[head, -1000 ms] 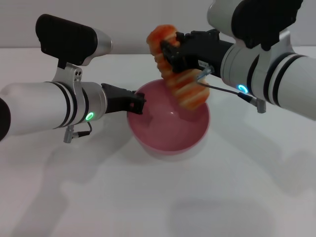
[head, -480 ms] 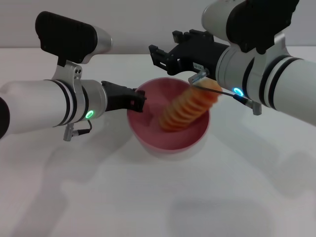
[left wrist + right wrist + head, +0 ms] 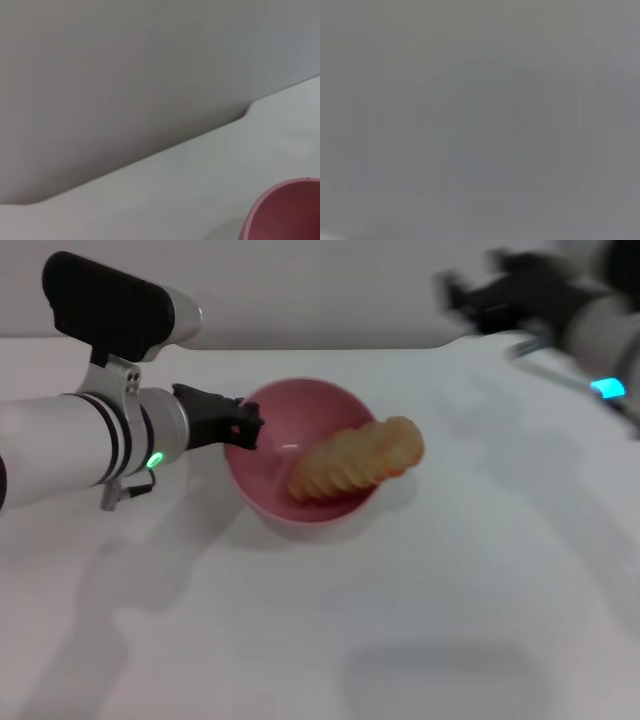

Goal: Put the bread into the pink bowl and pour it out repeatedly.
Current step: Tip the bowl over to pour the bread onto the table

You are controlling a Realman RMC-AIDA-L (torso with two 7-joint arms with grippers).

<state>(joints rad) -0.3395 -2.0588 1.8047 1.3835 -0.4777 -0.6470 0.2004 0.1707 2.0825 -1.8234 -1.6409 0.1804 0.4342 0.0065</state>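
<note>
Moved: right gripper (image 3: 470, 295) pulled off to the table's far right corner since half a second ago; we can't tell its fingers.
Bread (image 3: 355, 460): ridged loaf, leaning on smooth pink bowl (image 3: 262, 495) rim, mid-table (image 3: 330, 640).
Left gripper (image 3: 245, 430): clamped on bowl's left rim.

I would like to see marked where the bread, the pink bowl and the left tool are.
bread (image 3: 355, 460): head view, on the middle of its ridged top.
pink bowl (image 3: 300, 405): head view, on the far inner wall.
left tool (image 3: 243, 428): head view, at its tips on the bowl's rim.
</note>
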